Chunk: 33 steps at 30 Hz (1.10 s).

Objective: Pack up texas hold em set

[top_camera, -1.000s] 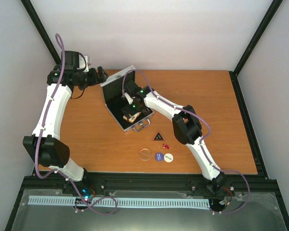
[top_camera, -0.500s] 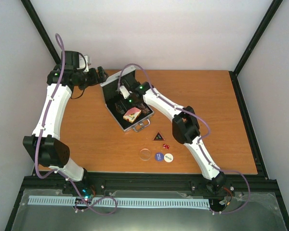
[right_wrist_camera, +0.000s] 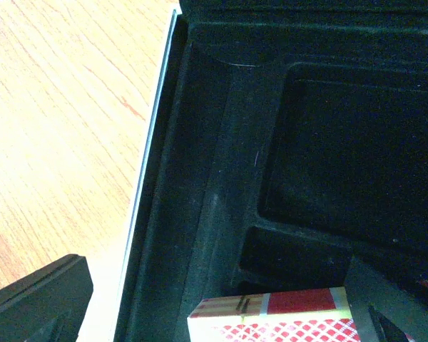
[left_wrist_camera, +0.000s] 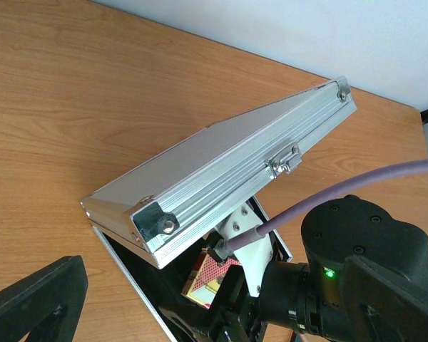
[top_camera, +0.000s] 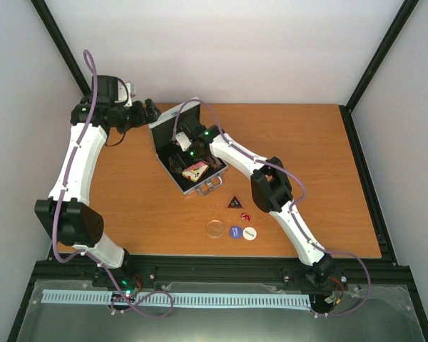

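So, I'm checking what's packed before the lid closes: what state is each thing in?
Case: open, lid raised.
Card box: lying inside the case.
Black triangle: on the table, unpacked.
Red dice: on the table, unpacked.
Discs: on the table, unpacked.
Left gripper: open, empty.
Right gripper: open, over the case.

Poker set on the table, partly packed

The silver case (top_camera: 200,187) stood open – its lid (left_wrist_camera: 221,171) raised at a slant over the tray, latch on the front edge, black foam lining (right_wrist_camera: 307,142) with bare recesses. The pink-orange card box (top_camera: 195,169) lay askew in the tray's near end. Outside, near the case's handle side, sat a black triangle (top_camera: 234,201), with red dice (top_camera: 246,216) just beside it. Nearer still ran a row of three discs – clear (top_camera: 215,228), blue (top_camera: 235,231), white (top_camera: 250,233) – the blue and white touching.
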Tool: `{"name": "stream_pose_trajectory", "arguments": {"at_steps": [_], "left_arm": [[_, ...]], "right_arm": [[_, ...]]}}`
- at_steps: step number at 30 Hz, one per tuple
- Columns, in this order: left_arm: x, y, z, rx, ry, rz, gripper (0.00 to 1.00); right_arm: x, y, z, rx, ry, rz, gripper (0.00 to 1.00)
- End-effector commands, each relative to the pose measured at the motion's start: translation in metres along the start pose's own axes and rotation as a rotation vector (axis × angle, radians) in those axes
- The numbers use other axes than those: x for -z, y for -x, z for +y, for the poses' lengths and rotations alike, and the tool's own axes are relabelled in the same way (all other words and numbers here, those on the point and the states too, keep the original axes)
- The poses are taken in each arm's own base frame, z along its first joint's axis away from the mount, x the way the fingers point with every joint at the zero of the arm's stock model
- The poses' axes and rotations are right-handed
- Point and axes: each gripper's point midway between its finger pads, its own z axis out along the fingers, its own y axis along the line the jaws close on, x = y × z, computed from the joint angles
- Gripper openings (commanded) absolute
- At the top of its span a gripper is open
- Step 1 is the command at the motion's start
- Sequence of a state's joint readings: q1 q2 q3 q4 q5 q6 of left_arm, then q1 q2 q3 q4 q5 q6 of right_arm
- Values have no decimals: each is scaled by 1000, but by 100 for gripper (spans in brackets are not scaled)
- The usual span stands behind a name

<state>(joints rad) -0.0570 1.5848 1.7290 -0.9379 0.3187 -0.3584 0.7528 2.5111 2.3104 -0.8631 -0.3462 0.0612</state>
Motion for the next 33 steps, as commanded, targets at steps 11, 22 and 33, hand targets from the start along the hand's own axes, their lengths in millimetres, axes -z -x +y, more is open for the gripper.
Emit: {"name": "stream_pose_trajectory", "arguments": {"at_steps": [11, 22, 33], "left_arm": [[4, 10, -4, -31, 0, -18, 100], [2, 10, -4, -32, 0, -16, 100], [3, 13, -6, -34, -5, -24, 100]], "right_arm": [[-4, -6, -41, -25, -215, 38, 100], [17, -22, -59, -46, -354, 65, 100], [76, 34, -26, 60, -296, -131, 100]]}}
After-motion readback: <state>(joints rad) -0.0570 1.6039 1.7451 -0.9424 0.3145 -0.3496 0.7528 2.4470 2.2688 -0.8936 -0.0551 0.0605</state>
